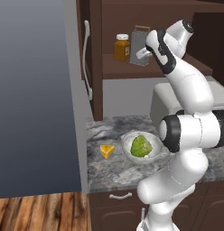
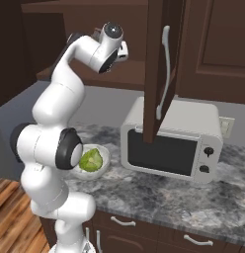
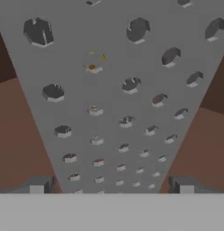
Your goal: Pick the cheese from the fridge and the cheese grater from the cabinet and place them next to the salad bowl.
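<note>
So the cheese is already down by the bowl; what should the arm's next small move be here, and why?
Probably close the jaws on the grey metal box grater. In the hand view its perforated face sits between the two open fingertips, and the gripper is up at the dark brown cabinet shelf against it. The small yellow-orange cheese wedge already lies beside the pale salad bowl.

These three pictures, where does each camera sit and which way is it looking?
Left base view: behind the arm to its left, looking forward and down at the counter, the cheese, the salad bowl and the open cabinet; the white arm rises at lower right.
Right base view: behind to the right, facing the microwave and the cabinet's door; the arm rises at lower left.
Hand view: on the hand, close against the cheese grater, with the fingertips to either side.
Both base views share the salad bowl and arm.
</note>
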